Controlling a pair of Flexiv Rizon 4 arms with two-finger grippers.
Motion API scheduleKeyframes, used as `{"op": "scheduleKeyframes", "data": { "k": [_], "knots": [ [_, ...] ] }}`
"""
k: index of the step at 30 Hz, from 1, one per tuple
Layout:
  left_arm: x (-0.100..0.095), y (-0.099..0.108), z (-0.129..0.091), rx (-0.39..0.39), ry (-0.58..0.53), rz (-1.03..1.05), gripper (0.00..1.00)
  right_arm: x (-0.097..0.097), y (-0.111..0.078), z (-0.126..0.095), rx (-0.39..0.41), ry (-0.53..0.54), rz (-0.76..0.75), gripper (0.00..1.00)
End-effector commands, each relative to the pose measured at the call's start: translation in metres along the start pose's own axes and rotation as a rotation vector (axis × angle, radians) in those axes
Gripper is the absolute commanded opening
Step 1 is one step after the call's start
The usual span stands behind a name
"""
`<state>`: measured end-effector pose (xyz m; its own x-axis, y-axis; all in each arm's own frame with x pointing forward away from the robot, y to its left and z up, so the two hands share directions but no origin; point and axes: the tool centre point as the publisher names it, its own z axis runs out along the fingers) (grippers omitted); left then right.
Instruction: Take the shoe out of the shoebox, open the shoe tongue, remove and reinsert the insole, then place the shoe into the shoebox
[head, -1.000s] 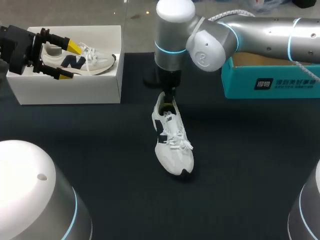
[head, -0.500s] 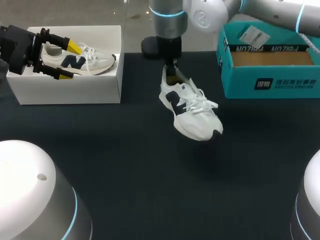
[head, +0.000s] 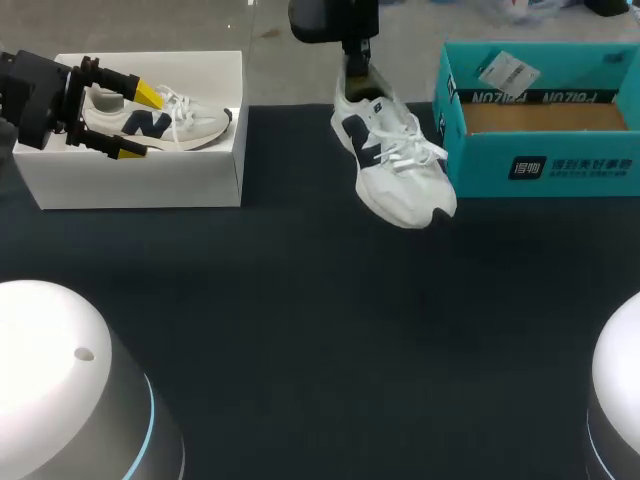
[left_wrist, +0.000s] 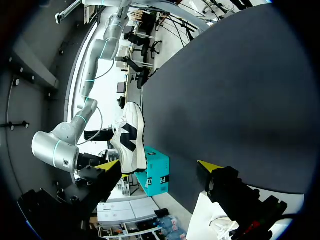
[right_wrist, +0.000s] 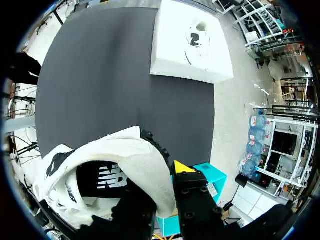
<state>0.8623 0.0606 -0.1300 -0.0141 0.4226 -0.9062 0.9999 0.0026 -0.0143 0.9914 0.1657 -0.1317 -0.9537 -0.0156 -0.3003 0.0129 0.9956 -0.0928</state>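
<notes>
A white sneaker with navy side marks (head: 395, 160) hangs in the air, toe tilted down, just left of the teal shoebox (head: 540, 165). My right gripper (head: 358, 55) is shut on its heel collar; in the right wrist view the heel (right_wrist: 145, 165) sits pinched in the gripper (right_wrist: 162, 185), one finger inside the shoe. My left gripper (head: 130, 120) stands open over the white box (head: 140, 185), above a second sneaker (head: 190, 122) lying inside. The left wrist view shows its gripper (left_wrist: 159, 165) open and holding nothing, the lifted sneaker (left_wrist: 130, 140) far ahead.
The teal shoebox is open, with brown cardboard showing on its floor (head: 540, 118) and a tag on the far wall. The white box stands at the table's back left. Black cloth (head: 300, 330) covers the table. White arm housings fill both near corners.
My right arm has lifted the sneaker off the table and carried it back and to the right, up beside the teal shoebox. The left arm has stayed still.
</notes>
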Motion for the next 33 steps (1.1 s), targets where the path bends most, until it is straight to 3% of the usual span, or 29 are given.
{"op": "scheduleKeyframes", "data": {
  "k": [1, 27, 33],
  "knots": [
    [-0.001, 0.0, 0.0, 0.0, 0.004, 0.0, 1.0, -0.002, -0.003, -0.032, 0.0, -0.005, -0.008, 0.0],
    [-0.001, 0.0, 0.0, 0.0, 0.004, 0.0, 1.0, 0.002, -0.001, -0.034, -0.028, 0.021, 0.007, 0.0],
    [-0.001, 0.0, 0.0, 0.0, 0.004, 0.0, 1.0, -0.036, -0.044, -0.013, -0.038, 0.073, 0.01, 0.0]
  ]
}}
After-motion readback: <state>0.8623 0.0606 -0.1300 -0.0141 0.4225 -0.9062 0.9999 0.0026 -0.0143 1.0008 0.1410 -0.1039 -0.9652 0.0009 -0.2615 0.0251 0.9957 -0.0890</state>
